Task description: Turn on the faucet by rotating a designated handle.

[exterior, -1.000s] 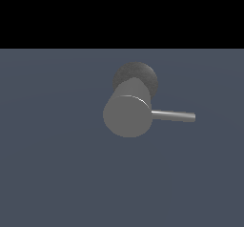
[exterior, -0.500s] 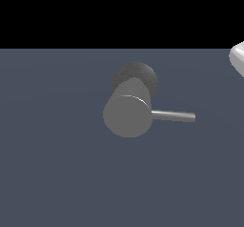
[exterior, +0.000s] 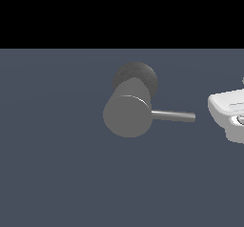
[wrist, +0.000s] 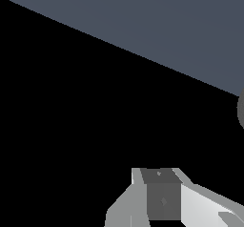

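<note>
Faucet with flat round face toward the exterior camera, dark base behind. Handle sticking out sideways toward the pincer, tip near but apart (free to be pushed round). Pincer's opening impossible to tell; nothing visibly held. No brands or writing visible.

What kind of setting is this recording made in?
Likely a bare simulated test scene, not a real room: a flat slate-blue surface under a black void, one grey faucet with its handle, and a white robot part at the edge.
</note>
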### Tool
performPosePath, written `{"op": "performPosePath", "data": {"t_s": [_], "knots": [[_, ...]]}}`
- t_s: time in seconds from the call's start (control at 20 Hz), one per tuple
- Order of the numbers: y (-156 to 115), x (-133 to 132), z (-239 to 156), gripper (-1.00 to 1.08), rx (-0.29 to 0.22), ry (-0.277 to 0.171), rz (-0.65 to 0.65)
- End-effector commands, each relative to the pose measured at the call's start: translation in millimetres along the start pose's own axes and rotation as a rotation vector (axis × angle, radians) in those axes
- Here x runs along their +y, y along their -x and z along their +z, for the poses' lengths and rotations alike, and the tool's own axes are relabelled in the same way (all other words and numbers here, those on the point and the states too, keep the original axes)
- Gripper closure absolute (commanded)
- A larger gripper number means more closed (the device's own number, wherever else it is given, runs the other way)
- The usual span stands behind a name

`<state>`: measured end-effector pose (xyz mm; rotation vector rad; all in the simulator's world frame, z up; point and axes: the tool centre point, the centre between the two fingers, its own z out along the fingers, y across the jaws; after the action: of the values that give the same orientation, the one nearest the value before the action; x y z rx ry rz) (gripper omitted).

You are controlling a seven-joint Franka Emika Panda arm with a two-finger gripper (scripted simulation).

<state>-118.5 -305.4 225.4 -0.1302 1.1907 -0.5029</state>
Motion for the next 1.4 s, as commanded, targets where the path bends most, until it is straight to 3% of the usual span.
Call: {"op": "performPosePath", "data": {"t_s": [0.0,0.25,0.6,1.35], "knots": [[-21,12,-13,1.08,0.068,-0.007,0.038],[-49,31,-33,1.08,0.162,-0.014,0.089],[-71,46,-52,1.08,0.241,-0.016,0.123],[-66,91,-50,1.08,0.253,0.007,0.223]]}}
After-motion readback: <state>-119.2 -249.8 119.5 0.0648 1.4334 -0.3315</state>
